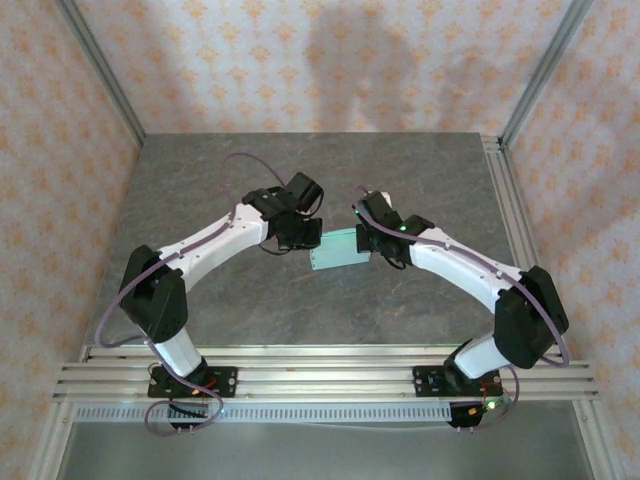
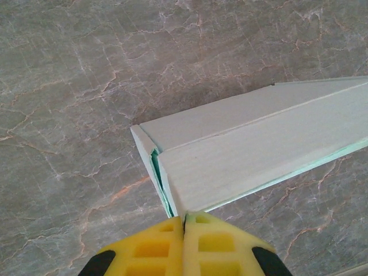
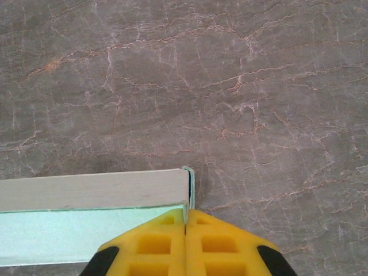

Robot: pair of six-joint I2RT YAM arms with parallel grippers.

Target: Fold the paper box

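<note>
A grey marbled table (image 1: 300, 310) takes up most of the overhead frame. Two white arms curve in from the lower corners, the left arm (image 1: 205, 248) and the right arm (image 1: 465, 268), and nearly meet at the centre. Between them is the paper box (image 1: 338, 250), pale mint and folded into a long rectangular shape. At the bottom centre of each wrist view, yellow fingers are pressed together. The left gripper (image 2: 184, 221) pinches a thin card edge at one end of the box, and the right gripper (image 3: 185, 214) pinches the other end.

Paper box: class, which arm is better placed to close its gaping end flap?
Probably left: the left gripper pinches the paper box at that gaping end; the right gripper holds the far end.
</note>
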